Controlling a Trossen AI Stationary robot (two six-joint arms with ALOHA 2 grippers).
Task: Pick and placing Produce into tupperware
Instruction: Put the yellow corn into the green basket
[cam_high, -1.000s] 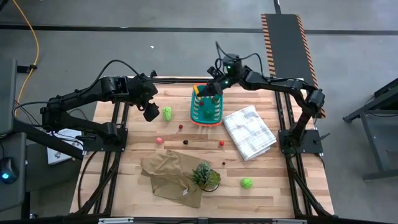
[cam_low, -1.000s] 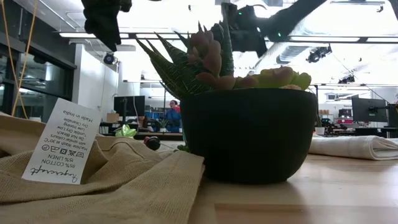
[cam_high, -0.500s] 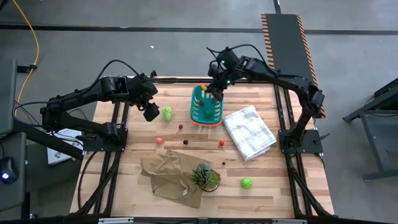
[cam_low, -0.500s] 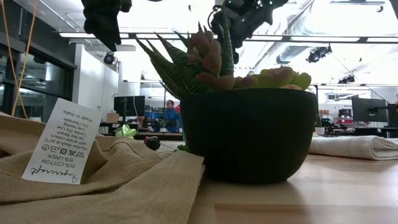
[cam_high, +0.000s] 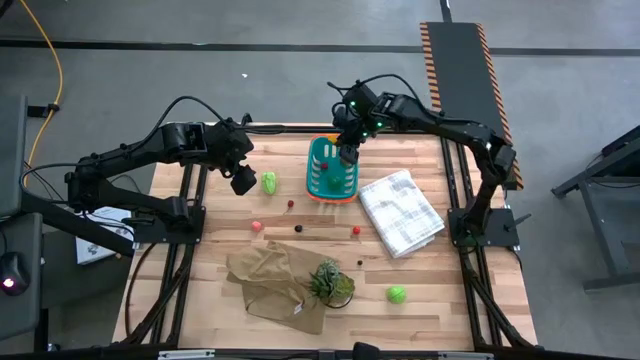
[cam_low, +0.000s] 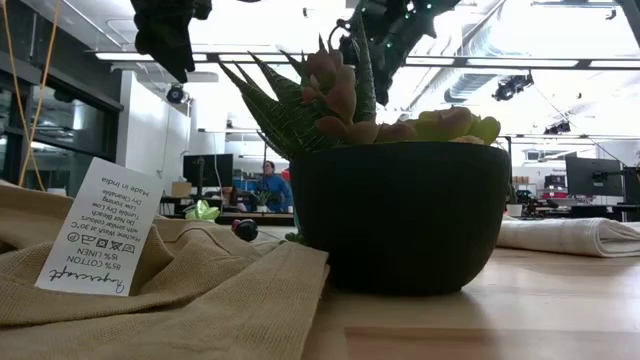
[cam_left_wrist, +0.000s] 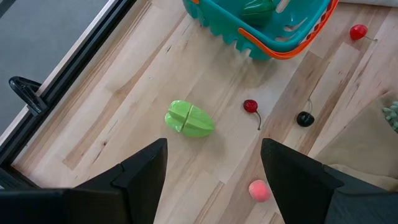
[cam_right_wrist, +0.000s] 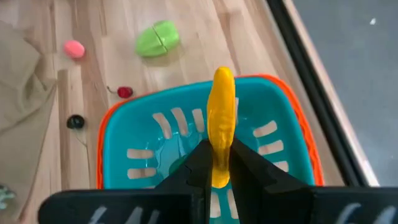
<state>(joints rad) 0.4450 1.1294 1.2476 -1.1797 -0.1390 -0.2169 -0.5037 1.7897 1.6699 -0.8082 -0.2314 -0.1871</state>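
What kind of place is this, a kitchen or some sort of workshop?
Probably a robotics lab or open workspace: two arms are mounted at a wooden table on bare concrete, with monitors and a person at desks behind.

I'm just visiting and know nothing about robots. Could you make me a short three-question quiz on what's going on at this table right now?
1. True or false: the right gripper is shut on the yellow piece, holding it above the teal basket.
2. Which lies closest to the left gripper? A) the white checked cloth B) the light green lump C) the potted plant
3. Fill in: inside the basket already lies a dark ___ piece.

Key
1. True.
2. B. The left gripper hangs open just beside it.
3. Green.
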